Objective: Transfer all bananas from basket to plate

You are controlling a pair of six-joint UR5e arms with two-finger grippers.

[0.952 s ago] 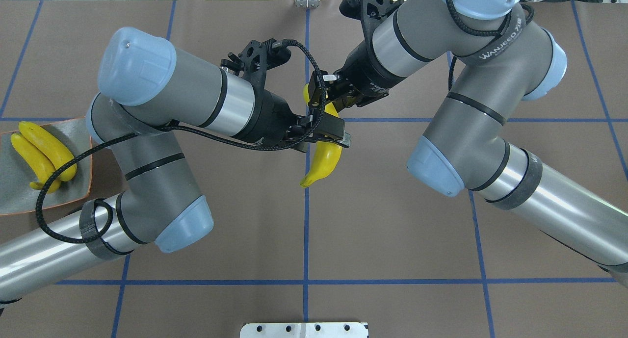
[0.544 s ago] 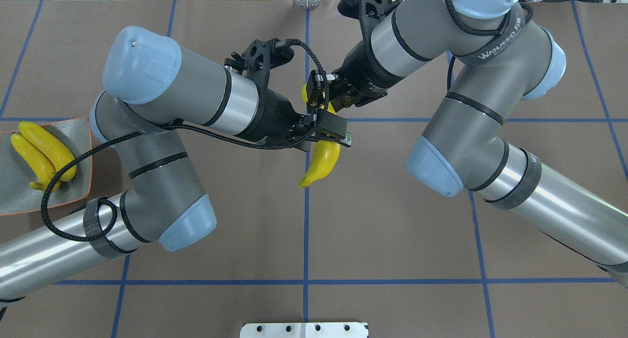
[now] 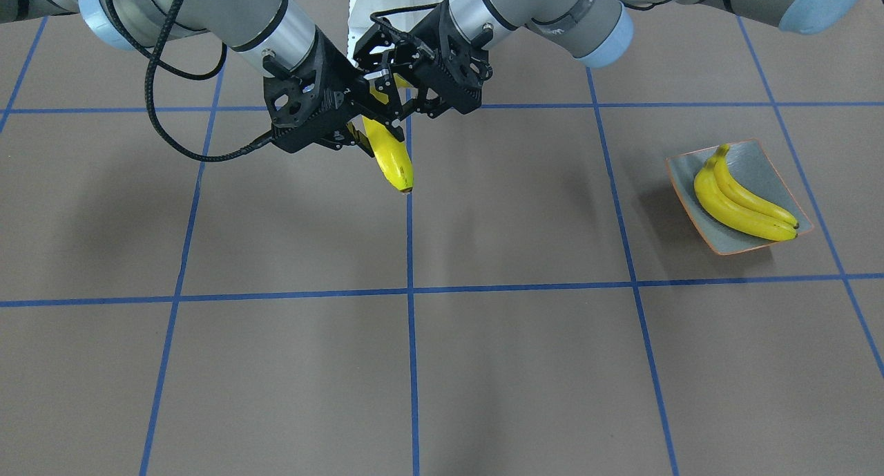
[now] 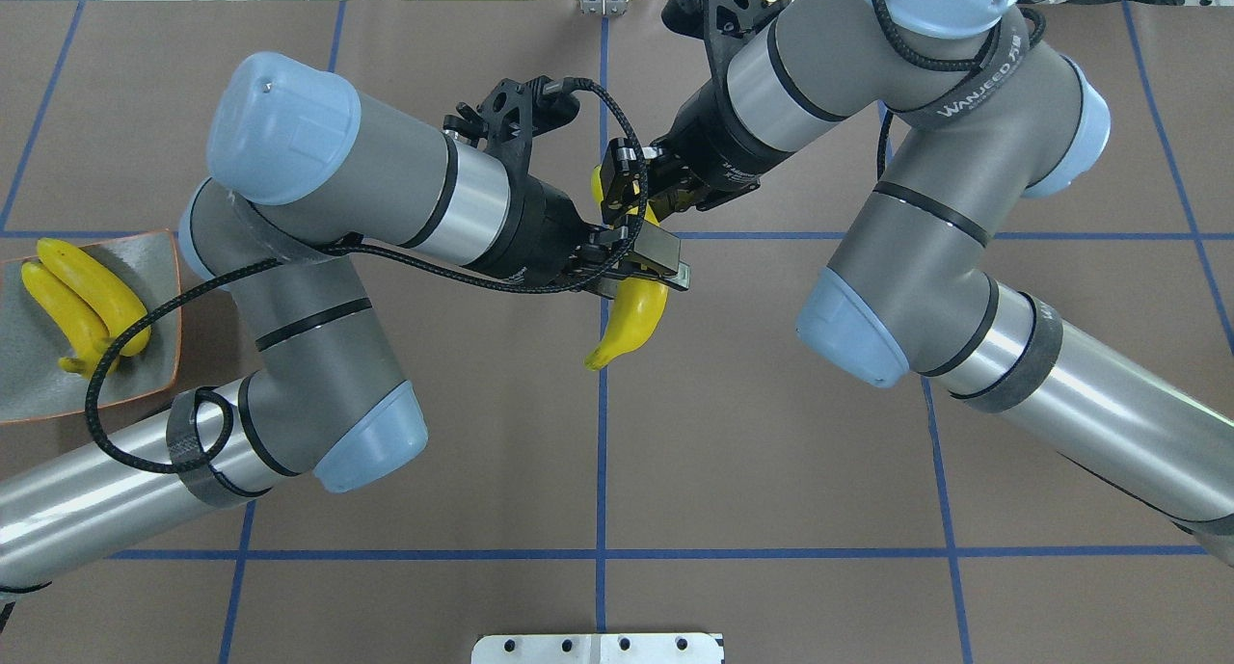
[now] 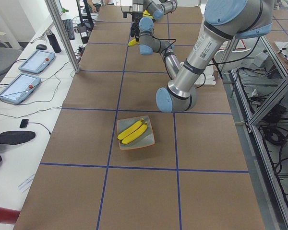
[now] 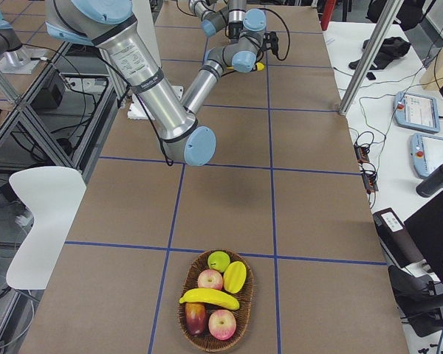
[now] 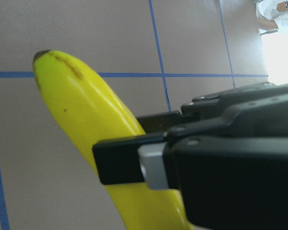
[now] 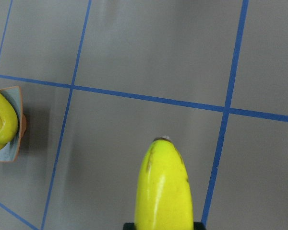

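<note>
One banana (image 4: 636, 317) hangs tip-down above the table's middle, held by my right gripper only. My right gripper (image 4: 631, 187) is shut on its upper end, and my left gripper (image 4: 657, 264) is closing around its middle. The left wrist view has one finger (image 7: 129, 160) lying over the yellow skin (image 7: 81, 105). Two more bananas (image 4: 82, 298) lie side by side on the grey-green plate (image 4: 154, 375) at the far left. At the table's other end the wicker basket (image 6: 184, 313) holds another banana (image 6: 209, 297).
Apples (image 6: 222, 323), a green fruit (image 6: 218, 260) and a yellow fruit (image 6: 235, 276) share the basket. A white mounting plate (image 4: 598, 648) sits at the robot-side edge. Both arms meet over the table's centre line. Tablets (image 5: 19, 87) lie on a side desk.
Both arms have drifted slightly toward each other, and the banana has shifted a few pixels to the left. The right grip looks unchanged, but the left gripper has begun to close.
</note>
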